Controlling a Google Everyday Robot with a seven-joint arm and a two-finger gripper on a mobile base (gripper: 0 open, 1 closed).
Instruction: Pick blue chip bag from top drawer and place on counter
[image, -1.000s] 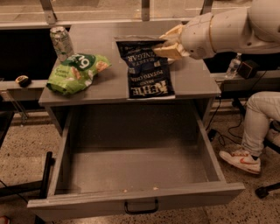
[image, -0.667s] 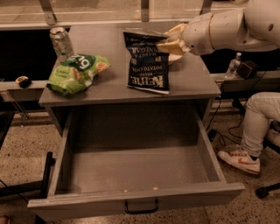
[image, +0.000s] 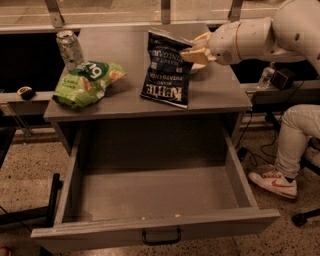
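Note:
The blue chip bag (image: 166, 70), dark navy with white lettering, rests on the counter (image: 125, 102) near its middle, its lower end touching the surface and its top end raised. My gripper (image: 196, 50) reaches in from the right and is opening at the bag's upper right edge. The top drawer (image: 155, 227) is pulled wide open below the counter, its grey inside bare apart from a few crumbs.
A bright green chip bag (image: 86, 82) lies on the counter's left side, with a silver can (image: 69, 48) standing behind it. A seated person's leg and white shoe (image: 275, 182) are at the right of the cabinet. A small bottle (image: 266, 76) stands at the right.
My gripper has carried the blue chip bag a little to the left and farther back on the counter, tilting its top end up. The drawer and green bag have not moved.

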